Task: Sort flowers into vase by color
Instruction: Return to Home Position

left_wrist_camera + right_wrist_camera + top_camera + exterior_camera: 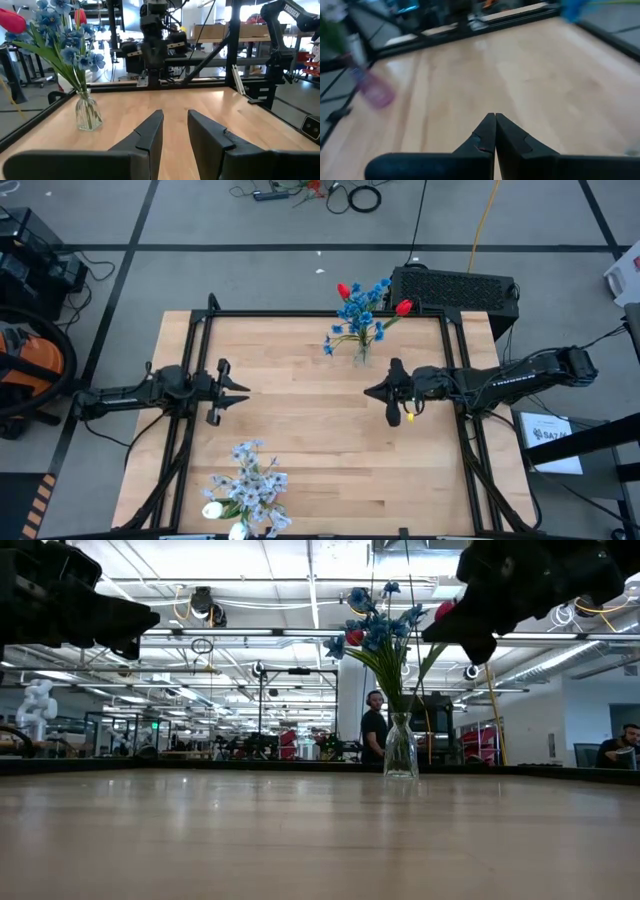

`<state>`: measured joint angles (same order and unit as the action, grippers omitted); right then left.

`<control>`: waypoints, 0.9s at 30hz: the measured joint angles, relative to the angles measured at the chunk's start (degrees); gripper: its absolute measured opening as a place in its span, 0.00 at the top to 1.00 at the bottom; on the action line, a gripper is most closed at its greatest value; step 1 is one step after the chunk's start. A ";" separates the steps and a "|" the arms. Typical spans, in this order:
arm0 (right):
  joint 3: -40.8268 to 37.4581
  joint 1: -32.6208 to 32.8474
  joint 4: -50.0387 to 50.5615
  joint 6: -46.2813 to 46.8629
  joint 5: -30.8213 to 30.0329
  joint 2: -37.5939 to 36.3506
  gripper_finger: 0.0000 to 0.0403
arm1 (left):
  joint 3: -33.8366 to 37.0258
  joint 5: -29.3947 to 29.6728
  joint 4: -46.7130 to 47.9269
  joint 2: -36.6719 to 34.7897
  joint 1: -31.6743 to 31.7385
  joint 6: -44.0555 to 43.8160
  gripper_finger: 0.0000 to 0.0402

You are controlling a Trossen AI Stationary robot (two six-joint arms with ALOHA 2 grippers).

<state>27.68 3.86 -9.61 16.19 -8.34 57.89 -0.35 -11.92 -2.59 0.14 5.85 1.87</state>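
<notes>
A clear glass vase stands near the middle of the table's far edge and holds blue flowers and red buds, their stems in it. At the near left corner stands a bunch of pale lavender flowers with white buds. Its vase shows only as a blur in the right wrist view. My left gripper hangs above the table's left side, level, open and empty. My right gripper hangs above the right side, shut, holding nothing.
A black frame rail runs round the tabletop. A black box sits just behind the far right corner. Bare wood lies between the two grippers. A person stands in the room beyond the table.
</notes>
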 joint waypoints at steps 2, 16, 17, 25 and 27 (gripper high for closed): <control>0.00 0.02 0.44 -1.19 2.85 0.00 1.00 | 0.01 0.00 0.00 0.00 0.00 -0.02 0.76; 0.00 0.44 6.15 -8.99 4.20 0.00 1.00 | 0.01 13.38 -0.33 0.00 0.02 -2.88 0.76; 0.00 0.44 6.13 -9.59 4.20 0.00 1.00 | 0.01 13.38 -0.33 0.00 0.00 -2.89 0.76; 0.00 0.44 6.94 -12.67 7.17 0.00 1.00 | 0.01 13.46 -0.33 0.00 0.00 -2.91 0.76; 0.00 0.37 7.43 -13.46 7.11 0.00 1.00 | 0.01 13.46 -0.33 0.00 0.02 -2.91 0.76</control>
<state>27.68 4.23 -2.19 2.73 -1.24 57.89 -0.34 1.54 -2.92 0.14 5.87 -1.04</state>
